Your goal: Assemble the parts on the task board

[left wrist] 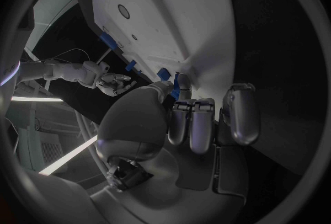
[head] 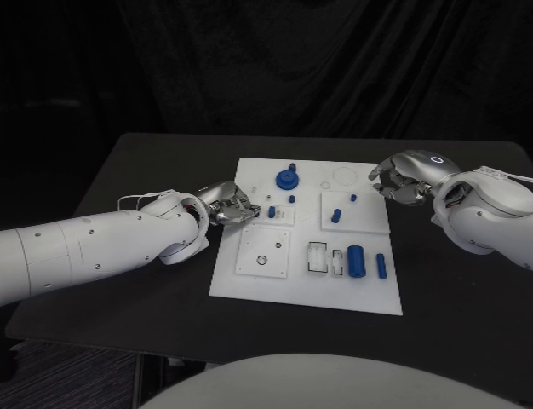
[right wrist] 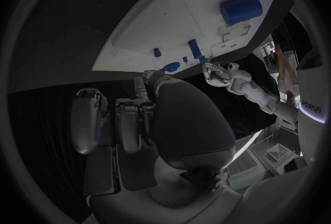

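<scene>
Left robot hand (head: 226, 204), at the board's (head: 249, 285) edge, is closed beside a small blue part (left wrist: 175, 87), apparently empty. Right robot hand (head: 398, 181): fingers curled, apparently empty.

Black table (head: 144, 281), wide rectangular top, dark backdrop behind. White task board (head: 249, 285) lies flat directly on it, around table centre, long side running from near edge towards far edge.

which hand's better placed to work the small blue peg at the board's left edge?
Left, likely. The left hand sits at the task board's left edge, fingertips right beside the small blue peg. The right hand hovers at the far right edge, fingers curled in, with the board's width between.
</scene>
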`<state>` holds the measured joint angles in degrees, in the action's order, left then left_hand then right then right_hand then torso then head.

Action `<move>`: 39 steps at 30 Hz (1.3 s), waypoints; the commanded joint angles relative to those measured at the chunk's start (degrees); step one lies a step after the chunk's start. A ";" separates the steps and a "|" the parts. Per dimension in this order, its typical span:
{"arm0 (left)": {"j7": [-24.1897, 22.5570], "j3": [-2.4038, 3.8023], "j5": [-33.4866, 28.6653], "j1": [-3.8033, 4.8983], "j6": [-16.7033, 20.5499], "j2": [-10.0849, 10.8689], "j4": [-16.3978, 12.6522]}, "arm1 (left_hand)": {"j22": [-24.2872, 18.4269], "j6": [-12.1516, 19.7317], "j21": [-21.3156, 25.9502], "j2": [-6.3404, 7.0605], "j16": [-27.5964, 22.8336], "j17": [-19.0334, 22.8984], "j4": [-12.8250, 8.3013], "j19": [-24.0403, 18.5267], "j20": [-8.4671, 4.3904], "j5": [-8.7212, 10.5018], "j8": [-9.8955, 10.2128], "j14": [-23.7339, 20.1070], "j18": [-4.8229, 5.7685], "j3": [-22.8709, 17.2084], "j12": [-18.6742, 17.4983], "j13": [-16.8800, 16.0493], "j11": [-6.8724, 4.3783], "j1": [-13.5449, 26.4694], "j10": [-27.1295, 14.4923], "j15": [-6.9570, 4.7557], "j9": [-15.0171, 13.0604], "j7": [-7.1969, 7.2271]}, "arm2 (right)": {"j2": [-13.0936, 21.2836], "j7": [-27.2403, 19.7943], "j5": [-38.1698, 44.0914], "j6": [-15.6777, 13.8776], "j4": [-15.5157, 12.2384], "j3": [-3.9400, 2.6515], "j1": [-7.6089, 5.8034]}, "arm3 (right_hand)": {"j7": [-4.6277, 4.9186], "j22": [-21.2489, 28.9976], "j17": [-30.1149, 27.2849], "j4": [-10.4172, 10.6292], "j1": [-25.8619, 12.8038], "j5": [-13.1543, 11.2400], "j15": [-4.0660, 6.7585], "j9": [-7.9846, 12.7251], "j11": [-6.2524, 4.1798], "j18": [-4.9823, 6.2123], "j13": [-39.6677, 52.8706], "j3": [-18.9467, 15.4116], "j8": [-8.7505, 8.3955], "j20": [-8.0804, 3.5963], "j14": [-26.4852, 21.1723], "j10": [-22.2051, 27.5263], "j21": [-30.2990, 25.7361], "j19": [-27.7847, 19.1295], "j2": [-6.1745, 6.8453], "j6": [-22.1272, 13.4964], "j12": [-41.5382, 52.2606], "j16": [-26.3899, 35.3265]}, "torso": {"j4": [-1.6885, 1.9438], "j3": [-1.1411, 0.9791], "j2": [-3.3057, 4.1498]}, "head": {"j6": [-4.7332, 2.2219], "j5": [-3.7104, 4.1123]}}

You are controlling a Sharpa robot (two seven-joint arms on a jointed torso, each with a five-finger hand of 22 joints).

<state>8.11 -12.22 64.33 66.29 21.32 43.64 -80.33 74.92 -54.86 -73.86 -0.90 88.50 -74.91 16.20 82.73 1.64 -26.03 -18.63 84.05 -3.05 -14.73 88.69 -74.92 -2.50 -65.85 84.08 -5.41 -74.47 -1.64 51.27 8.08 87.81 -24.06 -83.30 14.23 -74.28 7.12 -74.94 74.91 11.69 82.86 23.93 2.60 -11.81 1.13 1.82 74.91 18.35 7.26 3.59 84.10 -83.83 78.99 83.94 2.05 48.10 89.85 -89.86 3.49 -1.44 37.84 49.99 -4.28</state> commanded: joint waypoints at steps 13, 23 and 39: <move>-0.24 0.04 -0.14 -0.57 -0.67 0.18 -0.09 | 10.23 0.41 0.37 0.41 -0.35 -12.24 0.32 -0.38 -0.07 0.94 -0.21 4.75 -0.59 0.08 -0.26 -14.20 0.42 -0.10 4.78 0.53 0.12 -0.14 | -0.06 0.92 0.19 0.45 0.05 -0.03 0.13 | -0.11 -11.08 15.09 -0.19 -0.21 0.34 -0.16 0.11 0.19 1.06 15.09 0.47 -0.38 0.26 5.90 -6.17 -0.29 0.40 0.17 0.30 0.15 -0.14 | 0.00 0.06 0.00 | 0.01 -0.11; -0.58 0.04 -0.14 -0.72 -0.63 0.19 0.03 | 10.19 0.25 0.61 -0.55 -0.43 -12.11 0.64 -0.48 0.49 14.97 1.37 4.69 -0.62 7.70 -0.34 -14.14 1.11 10.25 4.72 1.11 2.78 -0.88 | -0.03 1.05 0.19 0.65 0.07 -0.03 0.14 | -0.11 -11.08 15.09 -0.19 -0.21 0.34 -0.16 0.11 0.19 1.06 15.09 0.47 -0.38 0.26 5.90 -6.17 -0.29 0.40 0.17 0.30 0.15 -0.14 | 0.08 0.04 -0.04 | 0.01 0.02; -0.04 0.04 -0.14 -0.87 -1.30 0.22 0.49 | 10.21 -0.25 0.63 -3.63 -0.43 -12.07 0.63 -0.44 0.67 21.63 1.54 4.67 -0.63 17.95 -0.27 -14.17 1.28 17.84 4.76 1.28 4.24 -1.06 | -0.05 1.14 0.19 0.88 0.09 -0.03 0.15 | -0.08 -11.05 15.09 -0.23 -0.34 0.30 -0.16 0.18 0.21 1.08 15.09 0.56 -0.40 0.25 5.90 -6.17 -0.40 0.38 0.21 0.30 0.15 -0.14 | 0.01 0.01 0.01 | 0.01 -0.09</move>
<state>7.97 -12.02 64.34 65.81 21.06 43.86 -80.00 74.92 -55.10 -73.41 -4.23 88.30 -74.91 16.84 82.32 2.05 -4.29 -17.37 84.05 -3.06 3.01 88.69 -74.92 -1.72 -48.11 84.04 -4.59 -70.35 -2.45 51.19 8.24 87.81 -23.60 -83.20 14.23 -74.27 7.12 -74.93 74.91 11.45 82.86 23.93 2.60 -11.73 1.13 1.82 74.91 18.58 7.26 3.59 84.10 -83.83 78.80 83.94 2.05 48.10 89.85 -89.86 3.49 -1.42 37.84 49.99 -4.36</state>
